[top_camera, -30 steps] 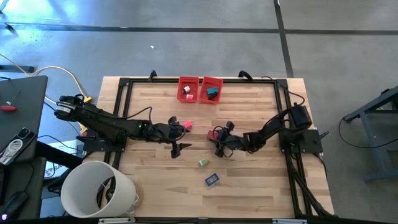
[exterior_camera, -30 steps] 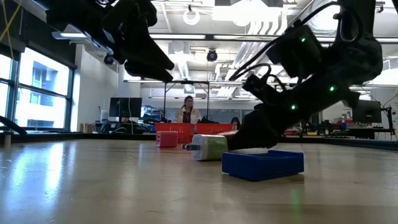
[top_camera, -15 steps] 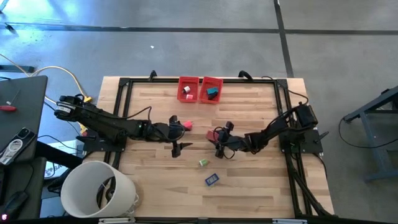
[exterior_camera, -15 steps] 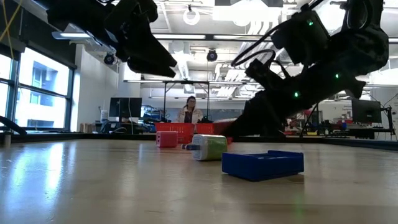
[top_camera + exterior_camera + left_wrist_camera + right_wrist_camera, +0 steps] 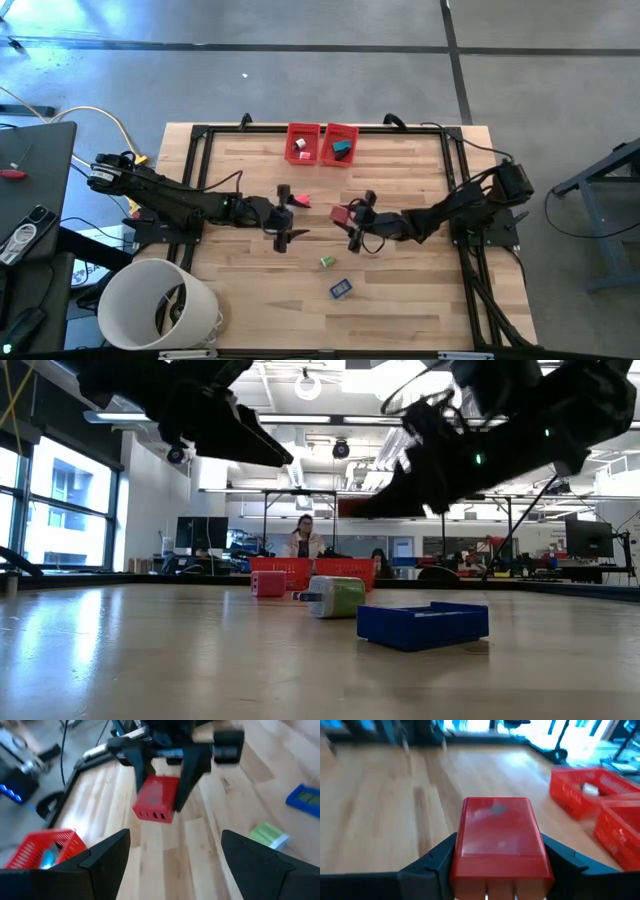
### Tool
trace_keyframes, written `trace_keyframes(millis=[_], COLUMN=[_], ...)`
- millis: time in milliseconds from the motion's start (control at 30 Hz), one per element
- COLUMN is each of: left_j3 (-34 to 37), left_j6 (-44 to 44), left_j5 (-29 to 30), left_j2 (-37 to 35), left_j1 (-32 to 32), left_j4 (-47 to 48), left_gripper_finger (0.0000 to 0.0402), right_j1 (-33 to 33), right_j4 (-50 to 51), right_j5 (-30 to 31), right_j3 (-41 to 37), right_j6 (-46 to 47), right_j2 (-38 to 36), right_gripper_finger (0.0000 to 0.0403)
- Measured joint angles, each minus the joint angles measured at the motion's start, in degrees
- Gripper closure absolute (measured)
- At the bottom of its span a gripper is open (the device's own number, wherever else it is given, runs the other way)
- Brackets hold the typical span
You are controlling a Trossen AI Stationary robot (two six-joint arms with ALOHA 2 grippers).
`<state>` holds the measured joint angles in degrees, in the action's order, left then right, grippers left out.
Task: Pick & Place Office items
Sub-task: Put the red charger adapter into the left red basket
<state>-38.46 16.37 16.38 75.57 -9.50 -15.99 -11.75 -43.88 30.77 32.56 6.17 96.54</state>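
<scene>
- Two red bins stood side by side at the table's (image 5: 240, 300) 12 o'clock edge. The left bin (image 5: 303, 143) held small white and pink pieces; the right bin (image 5: 342, 144) held a teal piece and a dark one.
- The right gripper (image 5: 352, 225) reached in from 3 o'clock with its arm stretched low toward the table's centre, pinching a red block (image 5: 340, 215) clear of the wood; the right wrist view showed the block (image 5: 497, 840) gripped between both fingers.
- The left gripper (image 5: 283, 212) came in from 9 o'clock, its fingers spread and empty, facing the right gripper across a narrow gap.
- A pink piece (image 5: 300, 200) lay just beside the left gripper, toward 12 o'clock.
- A green piece (image 5: 326, 262) and a dark blue piece (image 5: 340, 289) lay toward 6 o'clock of the grippers, near each other on open wood.
- A white bucket (image 5: 160, 305) sat at the 7 o'clock corner, overhanging the edge.
- Bare boards lay between the grippers and the bins.
</scene>
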Motion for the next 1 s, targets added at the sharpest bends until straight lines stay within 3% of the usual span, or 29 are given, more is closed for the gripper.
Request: trace_keyframes(millis=[233, 433, 1000], left_j3=[0.00, 0.00, -0.02], left_j6=[13.28, 22.58, 30.06], left_j5=[0.44, 0.42, 2.41], left_j2=[0.00, 0.00, 0.00], left_j1=[0.00, 0.00, -0.26], left_j4=[0.03, -1.75, -2.84], left_gripper_finger=[0.0098, 0.0098, 0.0098], right_j1=[0.24, 1.43, 5.48], right_j4=[-2.05, -1.50, -1.79], right_j5=[-3.37, -9.67, -28.30], right_j3=[0.90, 3.53, 4.92], right_j6=[-0.17, 0.16, 9.12], right_j2=[-1.73, -1.73, -1.73], right_gripper_finger=[0.0203, 0.0203, 0.0203])
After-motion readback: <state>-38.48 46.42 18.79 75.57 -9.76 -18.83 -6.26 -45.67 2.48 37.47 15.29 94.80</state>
